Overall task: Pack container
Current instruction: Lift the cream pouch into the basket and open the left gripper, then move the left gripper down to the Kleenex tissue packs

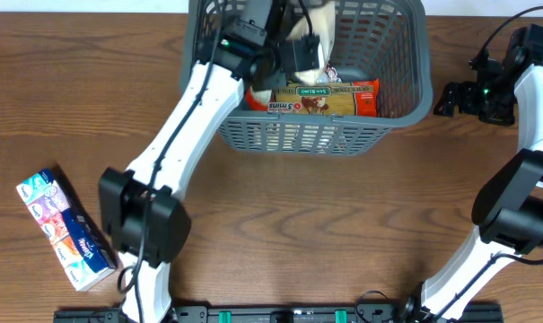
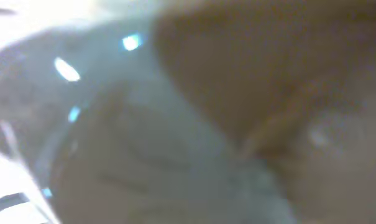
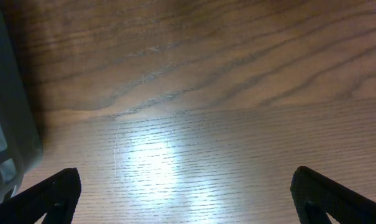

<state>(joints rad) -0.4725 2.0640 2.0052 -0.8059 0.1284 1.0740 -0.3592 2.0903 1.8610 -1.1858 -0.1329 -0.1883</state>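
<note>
Plastic container (image 1: 343, 136) looks stiff and light, rim-graspable; right end effector (image 3: 188, 193) at three o'clock gapes wide, left end effector (image 1: 300, 51) nearly closed.

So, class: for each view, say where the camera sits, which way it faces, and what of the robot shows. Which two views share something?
Overhead: above the table, looking straight down; both arms show, the left hand inside the basket.
Left wrist: on the left arm, too close and blurred to read; no fingers discernible.
Right wrist: on the right arm, facing down at the wood; the right hand shows, its fingers spread wide.
Shared: overhead and right wrist both show the basket wall and the wooden table.
</note>
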